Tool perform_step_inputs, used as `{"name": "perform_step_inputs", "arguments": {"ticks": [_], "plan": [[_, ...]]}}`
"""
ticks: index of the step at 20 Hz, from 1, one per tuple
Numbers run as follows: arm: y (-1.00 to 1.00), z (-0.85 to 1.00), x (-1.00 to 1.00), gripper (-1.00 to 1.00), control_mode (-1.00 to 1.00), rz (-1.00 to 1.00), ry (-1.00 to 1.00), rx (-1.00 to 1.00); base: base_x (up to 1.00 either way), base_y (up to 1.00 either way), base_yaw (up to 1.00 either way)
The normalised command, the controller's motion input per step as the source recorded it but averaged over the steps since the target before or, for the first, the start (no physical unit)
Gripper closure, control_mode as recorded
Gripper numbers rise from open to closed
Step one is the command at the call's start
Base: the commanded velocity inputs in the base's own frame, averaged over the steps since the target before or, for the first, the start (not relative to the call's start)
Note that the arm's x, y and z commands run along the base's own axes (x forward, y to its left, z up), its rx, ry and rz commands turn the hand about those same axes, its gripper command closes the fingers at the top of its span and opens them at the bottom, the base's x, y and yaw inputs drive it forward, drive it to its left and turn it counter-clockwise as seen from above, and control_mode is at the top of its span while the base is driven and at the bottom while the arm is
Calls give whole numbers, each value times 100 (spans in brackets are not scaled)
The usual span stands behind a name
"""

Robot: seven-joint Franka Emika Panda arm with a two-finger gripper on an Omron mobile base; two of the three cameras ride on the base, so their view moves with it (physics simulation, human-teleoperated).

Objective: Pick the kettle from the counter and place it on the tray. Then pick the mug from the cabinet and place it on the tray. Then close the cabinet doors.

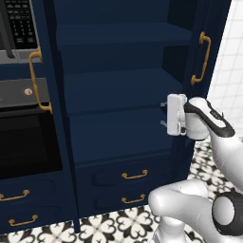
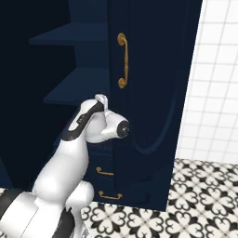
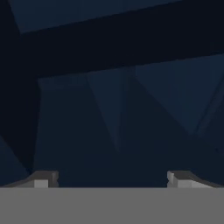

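The cabinet (image 1: 118,95) stands open with bare shelves, both doors (image 1: 205,52) still swung out. Beside its right door, the gripper (image 1: 163,115) hangs empty, fingers spread wide. Likely only closing remains.

A kitchen: navy cabinet (image 1: 118,95) with shelves centre frame, black oven (image 1: 23,142) and microwave (image 1: 19,23) at left, white wall tiles (image 2: 214,69) at right, patterned floor (image 2: 200,204) below.

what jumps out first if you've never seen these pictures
The tall dark navy-blue cupboard stands open, its shelves bare as far as they show. The white arm's gripper, fingers apart and holding nothing, sits at the cupboard's right edge beside the right door's curved gold-brass handle. A black oven is left.
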Motion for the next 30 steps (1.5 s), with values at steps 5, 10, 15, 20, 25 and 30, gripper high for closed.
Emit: {"name": "perform_step_inputs", "arguments": {"ticks": [5,10,15,20,25,30], "plan": [[-34,25,9,-100,-100,0,-12,8,0,0,0],[-55,47,-100,-100,-100,-3,-30,11,0,0,0],[-97,61,5,-100,-100,-6,16,6,0,0,0],[-84,28,71,-100,-100,-1,33,2,0,0,0],[-16,-27,100,-100,-100,5,30,10,0,0,0],[14,-48,100,-100,-100,1,17,12,0,0,0]]}}
